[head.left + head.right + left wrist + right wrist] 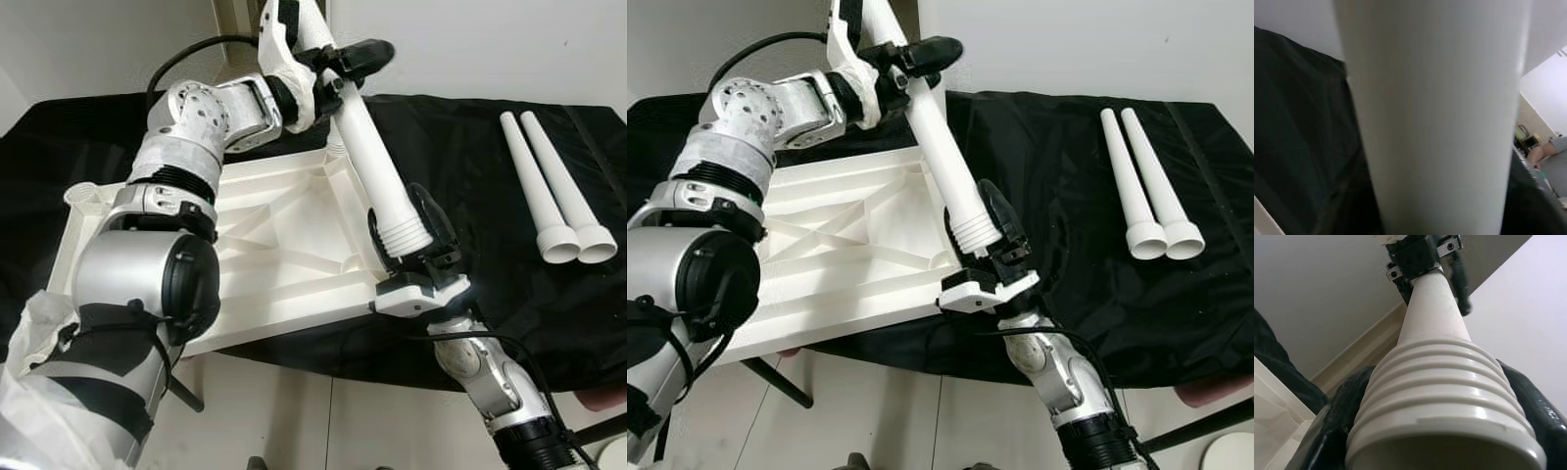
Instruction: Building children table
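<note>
White plastic table leg (370,157) was clamped by left gripper (338,70) and right gripper (411,230) over the upturned white ribbed tabletop (284,245).

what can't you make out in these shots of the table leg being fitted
- Corner socket on the table top: hidden behind the right gripper and the leg in the eye views.
- Left gripper contact: left wrist view is blurred by the leg.
- Spare legs: thread detail too small.
</note>
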{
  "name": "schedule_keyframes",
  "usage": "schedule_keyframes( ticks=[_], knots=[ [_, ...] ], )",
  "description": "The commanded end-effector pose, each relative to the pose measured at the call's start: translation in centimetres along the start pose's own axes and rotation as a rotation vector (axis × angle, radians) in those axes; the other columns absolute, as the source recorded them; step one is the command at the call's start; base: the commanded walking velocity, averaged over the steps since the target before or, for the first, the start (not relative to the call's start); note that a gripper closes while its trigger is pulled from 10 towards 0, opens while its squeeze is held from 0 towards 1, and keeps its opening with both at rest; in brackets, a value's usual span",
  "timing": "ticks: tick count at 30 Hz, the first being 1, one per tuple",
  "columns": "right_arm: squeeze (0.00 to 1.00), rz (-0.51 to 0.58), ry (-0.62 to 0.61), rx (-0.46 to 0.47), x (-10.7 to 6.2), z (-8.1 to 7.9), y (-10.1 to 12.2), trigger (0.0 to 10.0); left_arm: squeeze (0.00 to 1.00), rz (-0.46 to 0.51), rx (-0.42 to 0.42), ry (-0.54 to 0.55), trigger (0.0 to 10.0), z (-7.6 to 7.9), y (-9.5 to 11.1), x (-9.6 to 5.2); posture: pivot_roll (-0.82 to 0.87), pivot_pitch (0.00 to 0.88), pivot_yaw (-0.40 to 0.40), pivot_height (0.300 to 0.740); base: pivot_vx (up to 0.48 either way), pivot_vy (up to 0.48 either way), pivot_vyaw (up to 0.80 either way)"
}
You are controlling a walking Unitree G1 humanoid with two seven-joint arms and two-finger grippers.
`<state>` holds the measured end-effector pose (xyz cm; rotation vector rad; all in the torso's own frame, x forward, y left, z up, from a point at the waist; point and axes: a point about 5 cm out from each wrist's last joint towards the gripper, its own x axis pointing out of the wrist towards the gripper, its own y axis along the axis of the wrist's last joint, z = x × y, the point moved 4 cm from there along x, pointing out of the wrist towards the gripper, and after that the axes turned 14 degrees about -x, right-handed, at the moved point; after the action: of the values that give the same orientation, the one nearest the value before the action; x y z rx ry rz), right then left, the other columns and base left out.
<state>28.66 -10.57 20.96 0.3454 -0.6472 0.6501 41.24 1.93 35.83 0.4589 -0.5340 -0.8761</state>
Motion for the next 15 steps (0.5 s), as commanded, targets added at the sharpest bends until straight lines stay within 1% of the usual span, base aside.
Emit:
schedule_keyframes(
  ticks=[1,2,4,7,8,9,10,11,12,13,15],
  knots=[
    [0.00,0.017,0.043,0.000,-0.5,-0.9,0.6,10.0,0.00,0.006,0.021,-0.144,0.0,2.1,0.7,0.0,-0.06,0.005,0.094,0.740,0.000,0.000,0.00],
    [0.00,0.017,0.040,0.003,-0.5,-0.9,0.6,10.0,0.00,0.015,0.008,-0.145,0.0,2.0,0.8,0.1,-0.06,0.012,0.089,0.740,0.000,0.000,0.00],
    [0.00,0.017,0.040,0.003,-0.5,-0.9,0.6,10.0,0.00,0.015,0.008,-0.145,0.0,2.0,0.8,0.1,-0.06,0.012,0.089,0.740,0.000,0.000,0.00],
    [0.00,0.004,0.035,0.030,-0.7,-1.0,0.5,10.0,0.00,0.040,-0.013,-0.144,0.0,1.9,1.3,-0.1,-0.06,0.013,0.088,0.740,0.000,0.000,0.00],
    [0.66,-0.006,0.022,0.046,-0.9,-0.8,0.4,10.0,0.00,0.044,-0.017,-0.131,0.0,1.7,1.3,-0.1,-0.06,0.015,0.083,0.740,0.000,0.000,0.00],
    [0.66,-0.006,0.022,0.046,-0.9,-0.8,0.4,10.0,0.00,0.044,-0.017,-0.131,0.0,1.7,1.3,-0.1,-0.06,0.015,0.083,0.740,0.000,0.000,0.00],
    [1.00,-0.021,0.011,0.077,-1.0,-0.8,0.3,10.0,0.00,0.046,-0.018,-0.115,3.5,1.5,1.4,-0.1,-0.06,0.017,0.082,0.740,0.000,0.000,0.00],
    [1.00,-0.021,0.011,0.077,-1.0,-0.8,0.3,10.0,0.00,0.046,-0.018,-0.115,3.5,1.5,1.4,-0.1,-0.06,0.017,0.082,0.740,0.000,0.000,0.00],
    [1.00,-0.083,-0.019,0.164,-1.4,-0.7,-0.2,10.0,0.00,0.082,-0.006,-0.087,10.0,1.1,2.1,-0.4,-0.05,0.027,0.079,0.740,0.000,0.000,0.00],
    [1.00,-0.083,-0.019,0.164,-1.4,-0.7,-0.2,10.0,0.00,0.082,-0.006,-0.087,10.0,1.1,2.1,-0.4,-0.05,0.027,0.079,0.740,0.000,0.000,0.00],
    [1.00,-0.141,-0.036,0.232,-1.8,-0.6,-0.7,10.0,0.00,0.122,0.009,-0.058,10.0,0.8,2.8,-0.7,-0.06,0.031,0.073,0.740,0.000,0.000,0.00]
  ],
)
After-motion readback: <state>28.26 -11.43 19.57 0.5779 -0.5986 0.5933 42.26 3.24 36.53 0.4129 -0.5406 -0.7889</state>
